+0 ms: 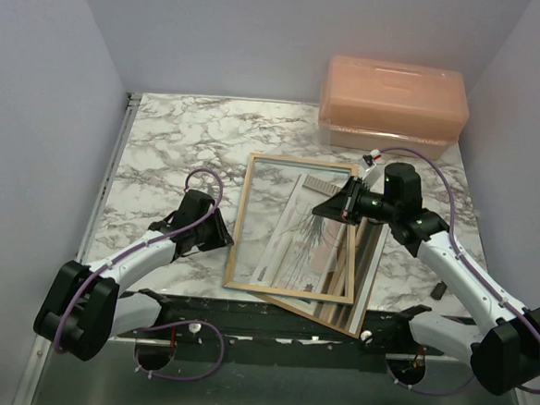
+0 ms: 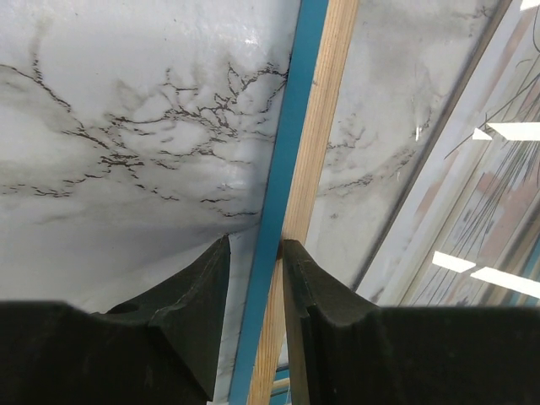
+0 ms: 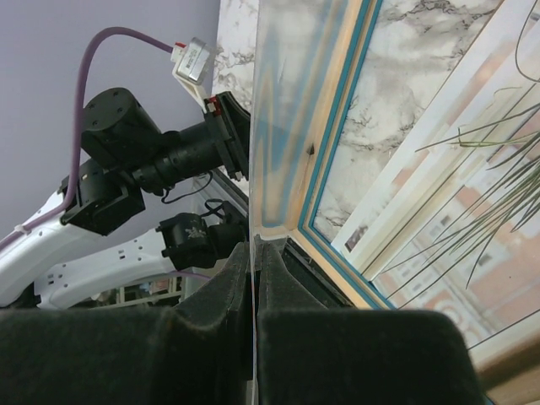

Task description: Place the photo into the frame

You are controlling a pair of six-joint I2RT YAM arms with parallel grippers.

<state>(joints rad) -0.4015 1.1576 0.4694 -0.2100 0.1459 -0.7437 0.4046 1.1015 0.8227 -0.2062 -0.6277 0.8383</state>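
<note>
The frame (image 1: 241,214) lies pale wood side up on the marble table, and its blue edge (image 2: 283,152) shows in the left wrist view. The photo (image 1: 294,251) of a spiky plant lies flat within the frame's outline, also visible as the photo (image 3: 472,211) from the right wrist. My left gripper (image 2: 255,243) straddles the frame's left bar. Its right finger touches the wood and a gap is left at the blue side. My right gripper (image 3: 256,246) is shut on the edge of a thin clear pane (image 3: 278,110), held tilted over the frame's right side (image 1: 344,206).
A pale wooden edge (image 1: 369,274) sticks out from under the frame at the right. A peach plastic box (image 1: 393,104) stands at the back right. The table's near edge runs just below the frame, with the arm bases in front of it.
</note>
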